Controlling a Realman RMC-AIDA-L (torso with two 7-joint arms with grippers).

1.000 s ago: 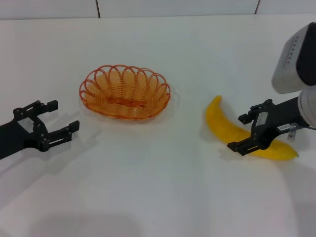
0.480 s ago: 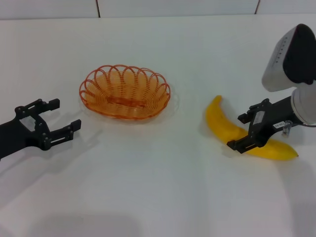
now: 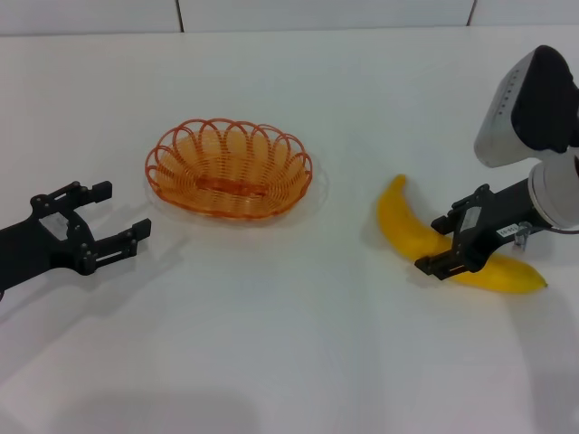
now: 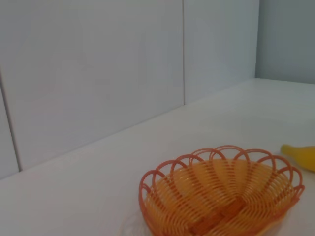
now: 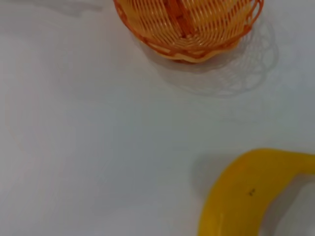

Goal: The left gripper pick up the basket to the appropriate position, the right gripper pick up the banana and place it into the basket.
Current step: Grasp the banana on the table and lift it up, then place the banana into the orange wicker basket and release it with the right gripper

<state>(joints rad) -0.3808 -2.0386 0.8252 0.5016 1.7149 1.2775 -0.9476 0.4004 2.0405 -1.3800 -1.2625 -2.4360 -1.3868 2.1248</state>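
Jaws, right gripper [image 3: 446, 240]: spread open, one finger on the far side of the banana [image 3: 425, 242] and one on the near side, around its middle; they seem not yet closed on it, though from the head view I cannot be sure of contact.
Jaws, left gripper [image 3: 109, 218]: wide open, holding nothing, well apart from the basket [image 3: 228, 168] and to the left of it.
Change, right arm: since one second ago the wrist has tilted and the fingers moved a little to the left along the banana.
Change, left arm: almost none, only a very small shift.
Banana: flat on the white table [image 3: 289, 344], right of the basket, not lifted.
Basket: on the table, empty, in the same place.
Meaning: the right grasp is being aligned; the basket move is probably not begun.
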